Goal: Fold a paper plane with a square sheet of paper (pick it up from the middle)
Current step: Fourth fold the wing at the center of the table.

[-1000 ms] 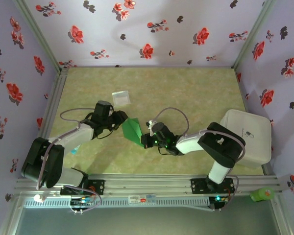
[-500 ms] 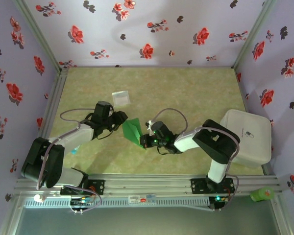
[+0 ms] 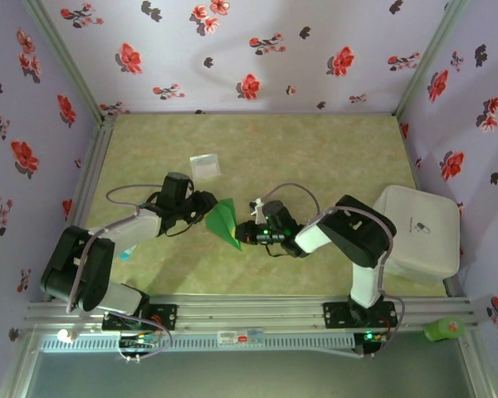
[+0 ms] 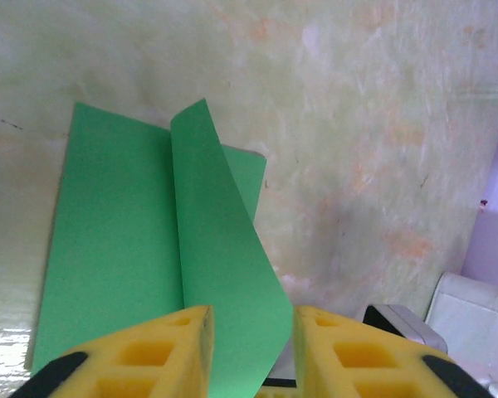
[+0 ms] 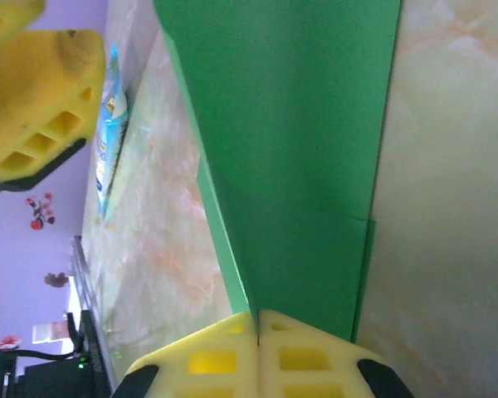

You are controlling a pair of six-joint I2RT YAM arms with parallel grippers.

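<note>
The square sheet of paper (image 3: pixel 224 220) is bright green and folded into a narrow pointed shape mid-table, between my two grippers. In the left wrist view the sheet (image 4: pixel 116 249) lies part flat, with one flap standing up from a centre crease. My left gripper (image 4: pixel 253 352) is open, and that raised flap runs down between its yellow fingers (image 4: pixel 149 356). From above, the left gripper (image 3: pixel 206 202) is at the paper's upper left edge. My right gripper (image 5: pixel 257 322) is shut on the sheet's (image 5: pixel 299 124) folded edge, at the lower right of the paper (image 3: pixel 247 232).
A small pale square packet (image 3: pixel 205 165) lies behind the left arm. A white box (image 3: pixel 419 232) fills the right side of the table. A blue wrapper (image 3: pixel 126 251) lies by the left arm's base. A green object (image 3: pixel 444 329) sits outside the front rail.
The right gripper has moved a little left and back with the paper, which now stands narrower and more upright. The left fingers have drawn closer together around the raised flap.
</note>
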